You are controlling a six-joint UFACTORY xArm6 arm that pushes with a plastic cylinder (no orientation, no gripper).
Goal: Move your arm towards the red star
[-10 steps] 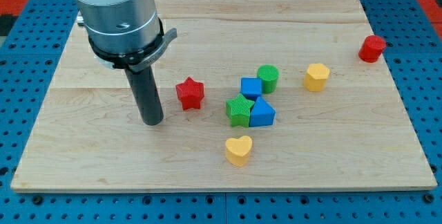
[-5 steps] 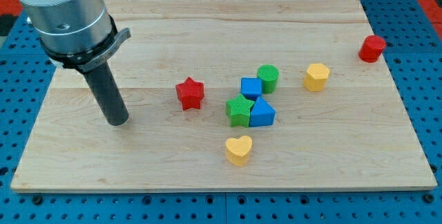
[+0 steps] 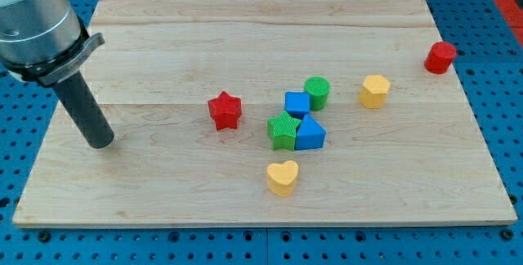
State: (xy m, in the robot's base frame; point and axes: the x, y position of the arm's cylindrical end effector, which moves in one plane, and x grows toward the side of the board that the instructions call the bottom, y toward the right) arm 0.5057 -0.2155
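The red star [image 3: 224,110] sits a little left of the table's middle, on its own, touching nothing. Just to its right is a tight cluster: a green star [image 3: 283,130] pressed against a blue triangle [image 3: 310,134], with a blue cube [image 3: 297,104] and a green cylinder [image 3: 317,92] close behind them toward the view's top. A yellow heart [image 3: 282,177] lies below the cluster, nearer the view's bottom edge. Further right stands a yellow block [image 3: 374,91], its shape hard to call, and a red cylinder [image 3: 440,57] sits at the table's [image 3: 245,28] right edge. My tip [image 3: 100,142] rests on the wood near the view's left edge, well apart from the red star and level with it or slightly lower. The arm carries no fingers, only the dark rod, so nothing is held.
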